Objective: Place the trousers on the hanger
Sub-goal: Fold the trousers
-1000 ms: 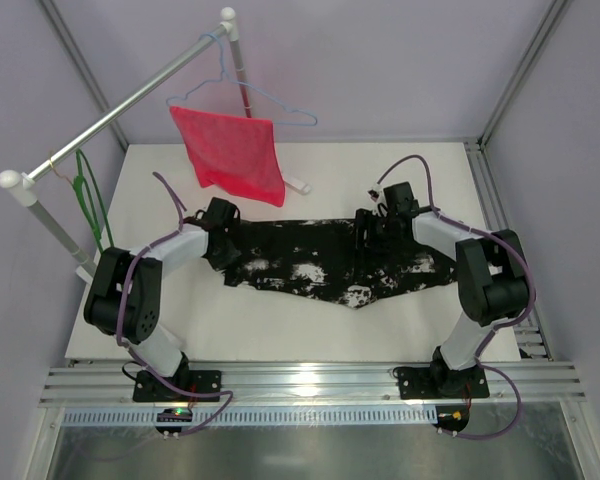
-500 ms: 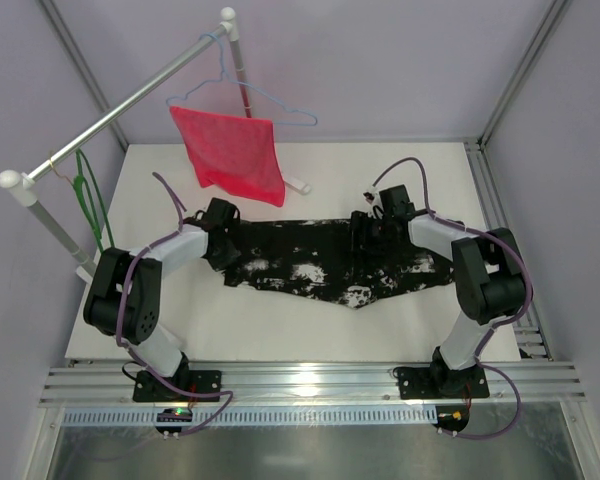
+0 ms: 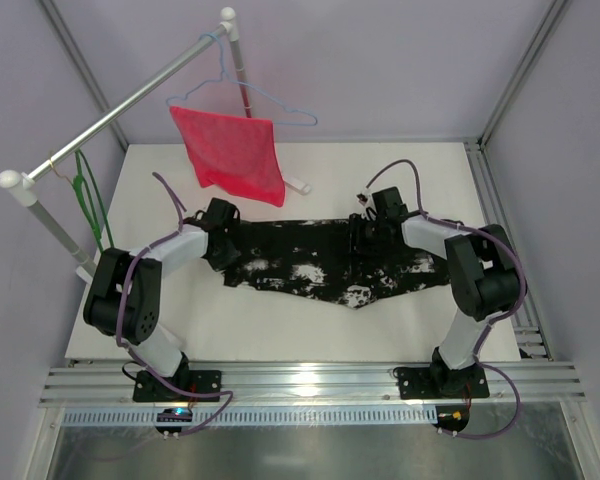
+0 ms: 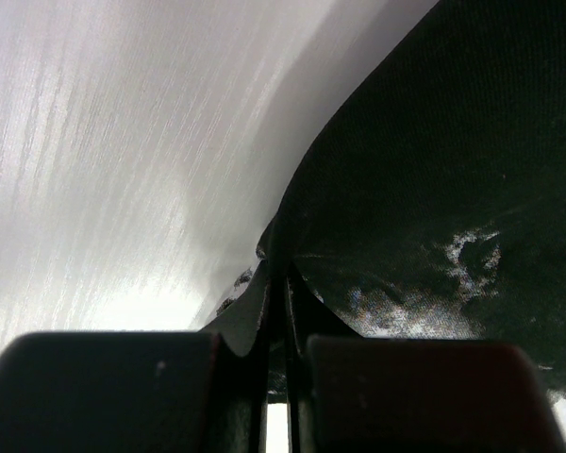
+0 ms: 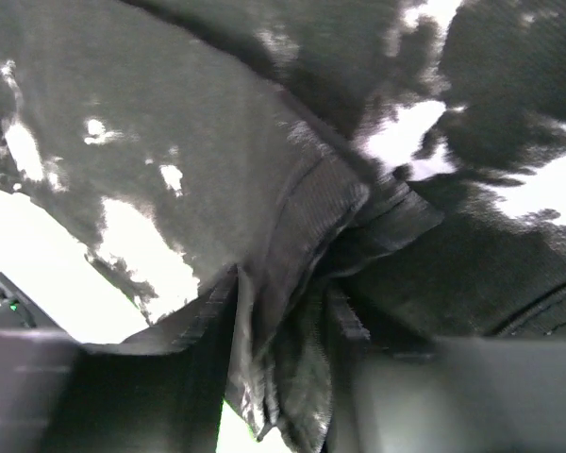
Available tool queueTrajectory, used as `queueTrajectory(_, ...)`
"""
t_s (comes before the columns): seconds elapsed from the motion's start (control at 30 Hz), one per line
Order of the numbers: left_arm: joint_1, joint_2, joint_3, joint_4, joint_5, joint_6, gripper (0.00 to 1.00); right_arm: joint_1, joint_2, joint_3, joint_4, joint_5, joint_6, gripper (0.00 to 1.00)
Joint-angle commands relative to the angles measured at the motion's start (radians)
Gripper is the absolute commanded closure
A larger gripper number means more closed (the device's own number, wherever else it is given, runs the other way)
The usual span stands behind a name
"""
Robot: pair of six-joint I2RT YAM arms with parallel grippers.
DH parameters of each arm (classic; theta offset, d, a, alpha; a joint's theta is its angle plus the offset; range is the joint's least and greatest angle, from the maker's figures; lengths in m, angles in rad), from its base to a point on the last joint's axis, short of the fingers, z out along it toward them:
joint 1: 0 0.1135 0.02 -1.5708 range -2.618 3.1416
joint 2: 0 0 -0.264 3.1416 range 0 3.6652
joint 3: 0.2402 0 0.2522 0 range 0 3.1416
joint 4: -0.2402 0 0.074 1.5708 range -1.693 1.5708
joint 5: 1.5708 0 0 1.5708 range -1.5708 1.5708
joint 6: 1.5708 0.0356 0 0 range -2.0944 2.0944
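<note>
From above, the trousers (image 3: 315, 265) lie spread left to right across the middle of the white table (image 3: 280, 325), black with white splotches. The black gripper bodies merge with the black fabric, so neither pair of fingertips can be made out here. The left arm reaches forward from its base and bends inward, its left gripper (image 3: 222, 245) low at the left end of the trousers. The right arm folds back on itself, and the right gripper (image 3: 363, 240) is set down on the fabric right of the middle. The green hanger (image 3: 92, 200) hangs from the rail (image 3: 130, 98) at the far left, well apart from the trousers and seen nearly edge-on. Farther along the rail a red cloth (image 3: 235, 150) hangs on a pale blue hanger (image 3: 275, 108).

In the left wrist view, the two fingers (image 4: 113, 392) are pressed together on a thin fold of the trousers' edge – only a dark sliver of cloth shows between them. The fabric fills the right half, bare table the left.

The right wrist view is blurred and nearly filled with fabric. The fingers (image 5: 85, 396) are dark smears along the bottom edge, standing partly apart, with a bunched ridge of the trousers rising between them – whether they pinch it or only flank it cannot be told.
</note>
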State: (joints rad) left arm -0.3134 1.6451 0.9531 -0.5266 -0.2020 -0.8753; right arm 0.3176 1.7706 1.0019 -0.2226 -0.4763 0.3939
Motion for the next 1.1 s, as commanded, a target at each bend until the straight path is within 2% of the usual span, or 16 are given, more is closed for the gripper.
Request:
queueTrajectory(0.0, 0.010, -0.002, -0.036, -0.065, -0.045, 0.007, 0.99, 0.024, 0.016, 0.047, 0.031, -0.001, 0.017, 0.67)
queueTrajectory(0.03, 0.011, -0.008, -0.036, -0.070, -0.045, 0.007, 0.99, 0.038, 0.016, 0.061, 0.020, 0.010, 0.020, 0.78)
queueTrajectory(0.07, 0.011, -0.010, -0.034, -0.072, -0.033, 0.004, 0.99, 0.046, 0.015, 0.079, -0.001, 0.019, 0.025, 0.95)
queueTrajectory(0.17, 0.007, -0.037, -0.011, -0.084, 0.002, 0.018, 0.97, 0.080, -0.003, 0.184, -0.206, 0.073, 0.022, 0.96)
queueTrajectory(0.2, 0.004, -0.057, 0.002, -0.093, 0.003, 0.028, 0.91, 0.078, -0.016, 0.235, -0.257, 0.096, 0.022, 0.96)
queueTrajectory(0.23, -0.001, -0.076, 0.015, -0.102, 0.000, 0.033, 0.71, 0.077, -0.046, 0.260, -0.309, 0.120, 0.019, 0.96)
queueTrajectory(0.33, -0.013, -0.151, 0.068, -0.140, -0.004, 0.073, 0.40, 0.051, -0.111, 0.340, -0.480, 0.159, 0.003, 0.96)
queueTrajectory(0.43, -0.020, -0.202, 0.107, -0.139, 0.042, 0.125, 0.31, 0.020, -0.149, 0.406, -0.607, 0.183, -0.013, 0.96)
queueTrajectory(0.63, -0.047, -0.188, 0.147, -0.139, 0.114, 0.182, 0.30, -0.135, -0.244, 0.465, -0.756, 0.183, -0.052, 0.96)
queueTrajectory(0.87, -0.104, -0.171, 0.101, -0.011, 0.243, 0.187, 0.26, -0.385, -0.301, 0.466, -0.898, 0.216, -0.148, 0.96)
queueTrajectory(0.93, -0.139, -0.156, 0.105, 0.007, 0.259, 0.188, 0.25, -0.454, -0.304, 0.451, -0.897, 0.217, -0.178, 0.96)
queueTrajectory(1.07, -0.170, -0.113, 0.116, 0.054, 0.285, 0.188, 0.23, -0.506, -0.286, 0.457, -0.893, 0.240, -0.201, 0.96)
